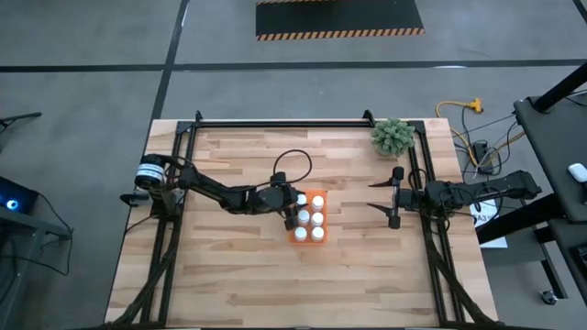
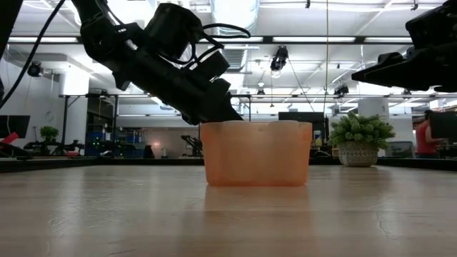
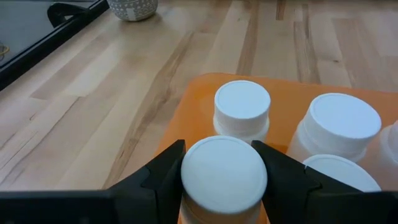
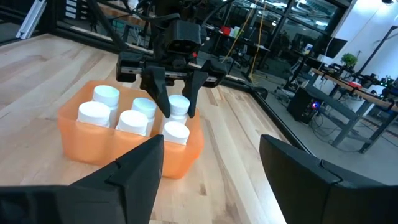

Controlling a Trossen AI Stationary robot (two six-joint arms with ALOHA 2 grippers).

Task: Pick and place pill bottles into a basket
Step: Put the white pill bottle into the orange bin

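Wood tabletop, seen from above, with two dark robot arms reaching in from either side. On the left, the left gripper (image 1: 292, 206) hangs over the far-left edge of the orange basket (image 1: 320, 193) at the table's middle, its two fingers (image 3: 163, 174) pinching a white pill bottle (image 3: 224, 176) by the sides just under the cap, lowered into the last free corner. Five more bottles (image 4: 107, 96) already stand upright in the basket, in two rows, touching or nearly so.

The bottles look light, rigid and smooth, likely a little slippery; a firm squeeze just under the wider cap seems the surest hold.

Farther right, the right gripper (image 1: 394, 198) waits well apart from the basket, fingers spread and holding nothing. A small green plant (image 1: 393, 136) sits at the far right corner.
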